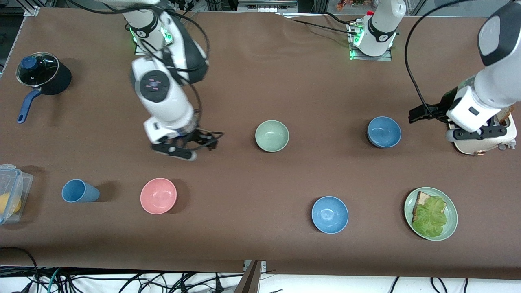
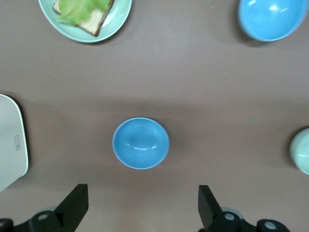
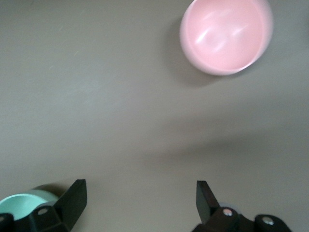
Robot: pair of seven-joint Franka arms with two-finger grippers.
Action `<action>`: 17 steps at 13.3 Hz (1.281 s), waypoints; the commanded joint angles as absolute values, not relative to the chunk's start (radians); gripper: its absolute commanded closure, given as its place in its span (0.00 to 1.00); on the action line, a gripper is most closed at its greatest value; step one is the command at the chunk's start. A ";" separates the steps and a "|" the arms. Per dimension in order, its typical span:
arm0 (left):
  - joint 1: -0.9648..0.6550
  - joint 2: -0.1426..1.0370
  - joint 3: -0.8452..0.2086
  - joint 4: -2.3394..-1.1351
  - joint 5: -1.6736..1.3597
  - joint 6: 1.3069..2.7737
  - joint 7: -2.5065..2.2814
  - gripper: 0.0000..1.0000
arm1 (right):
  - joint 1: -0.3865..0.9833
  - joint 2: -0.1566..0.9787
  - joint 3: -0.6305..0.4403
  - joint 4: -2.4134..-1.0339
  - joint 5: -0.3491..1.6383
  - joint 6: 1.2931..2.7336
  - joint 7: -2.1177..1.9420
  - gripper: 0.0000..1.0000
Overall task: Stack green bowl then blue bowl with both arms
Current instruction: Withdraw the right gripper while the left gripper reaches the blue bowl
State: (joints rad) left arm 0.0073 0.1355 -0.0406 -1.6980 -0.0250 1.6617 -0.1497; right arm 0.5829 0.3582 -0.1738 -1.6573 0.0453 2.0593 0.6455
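The green bowl [image 1: 272,135] sits upright and empty mid-table; it also shows in the right wrist view [image 3: 19,204] and the left wrist view [image 2: 301,150]. The muted blue bowl [image 1: 384,131] stands beside it toward the left arm's end, and shows in the left wrist view [image 2: 141,143]. My right gripper [image 1: 181,151] [image 3: 140,186] is open and empty, well above bare table beside the green bowl toward the right arm's end. My left gripper [image 1: 477,134] [image 2: 141,191] is open and empty, held high near the blue bowl.
A sky-blue bowl [image 1: 329,214], a pink bowl [image 1: 158,195], a blue cup [image 1: 79,191] and a pale-green plate [image 1: 452,221] with bread and lettuce lie nearer the camera. A white appliance [image 1: 484,145] sits below the left gripper. A lidded pot [image 1: 42,73] and a plastic box [image 1: 10,195] stand at the right arm's end.
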 commanded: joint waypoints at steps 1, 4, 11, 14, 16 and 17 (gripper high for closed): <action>0.044 0.202 -0.049 -1.729 0.029 1.739 -0.077 0.00 | 0.571 0.267 -0.251 -1.683 0.107 1.973 0.462 0.00; 0.064 0.218 -0.049 -1.895 0.023 1.908 0.081 0.00 | 0.571 0.192 -0.343 -1.683 0.166 1.869 0.312 0.00; 0.100 0.328 -0.051 -2.149 0.057 2.310 0.310 0.00 | 0.217 0.095 -0.097 -1.686 0.099 1.737 0.232 0.00; 0.120 0.345 -0.051 -2.171 0.058 2.353 0.440 0.00 | 0.118 0.086 -0.008 -1.684 0.057 1.683 0.230 0.00; 0.126 0.344 -0.052 -2.187 0.058 2.355 0.456 0.06 | 0.103 0.083 0.000 -1.684 0.057 1.668 0.224 0.00; 0.126 0.344 -0.052 -2.192 0.058 2.355 0.457 0.24 | 0.103 0.078 -0.002 -1.683 0.057 1.663 0.224 0.00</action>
